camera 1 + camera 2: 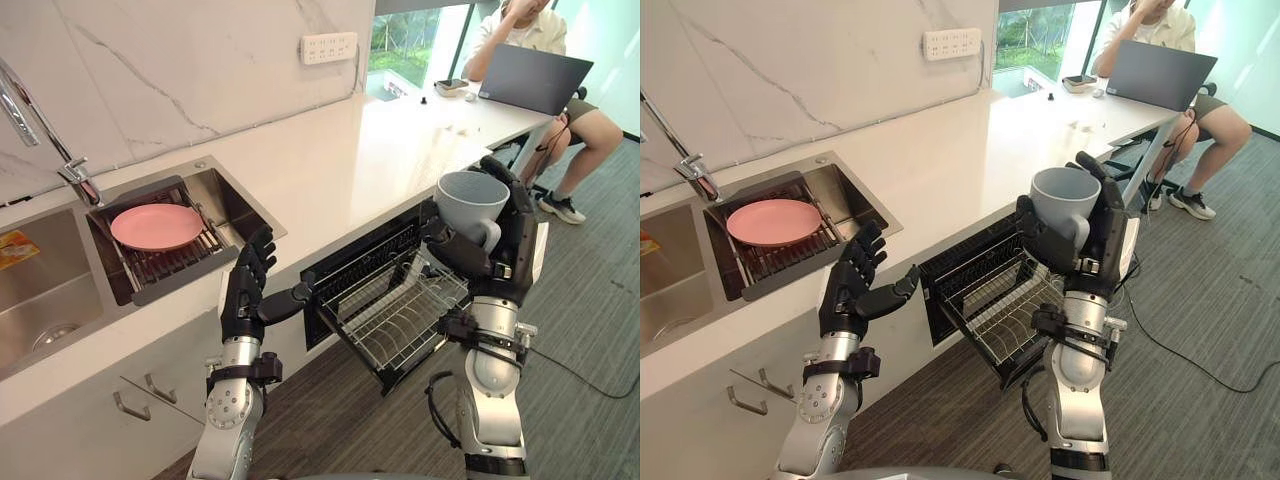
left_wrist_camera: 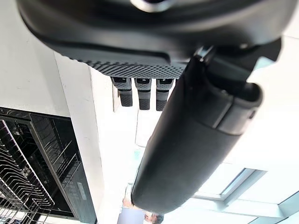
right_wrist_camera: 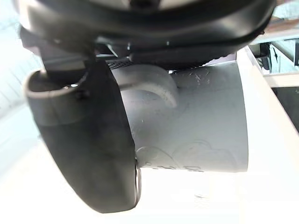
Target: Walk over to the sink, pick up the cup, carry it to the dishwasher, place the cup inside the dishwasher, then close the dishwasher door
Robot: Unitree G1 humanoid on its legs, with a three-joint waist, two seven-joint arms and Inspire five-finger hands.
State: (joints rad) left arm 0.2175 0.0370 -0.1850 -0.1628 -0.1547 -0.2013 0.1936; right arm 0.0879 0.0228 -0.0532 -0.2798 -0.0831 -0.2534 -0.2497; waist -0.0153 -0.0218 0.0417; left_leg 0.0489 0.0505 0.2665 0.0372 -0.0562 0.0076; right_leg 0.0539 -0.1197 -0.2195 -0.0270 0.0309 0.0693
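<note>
A grey cup [image 1: 470, 203] with a handle stands upright in my right hand [image 1: 510, 245], whose fingers and thumb wrap its wall; the right wrist view shows the cup [image 3: 201, 126] against the palm. It hangs above the right end of the pulled-out wire rack [image 1: 400, 310] of the open dishwasher [image 1: 355, 270] under the counter. My left hand [image 1: 245, 290] is raised in front of the counter edge, left of the dishwasher, with straight fingers and nothing in it. The left wrist view shows its thumb [image 2: 196, 135] and the rack [image 2: 28, 158].
The sink [image 1: 225, 200] at the left holds a pink plate [image 1: 157, 226] on a drain rack, with a tap [image 1: 45, 130] behind. The white counter [image 1: 350, 160] runs to the right, where a person [image 1: 540, 40] sits with a laptop. Cabinet handles [image 1: 160, 388] show below.
</note>
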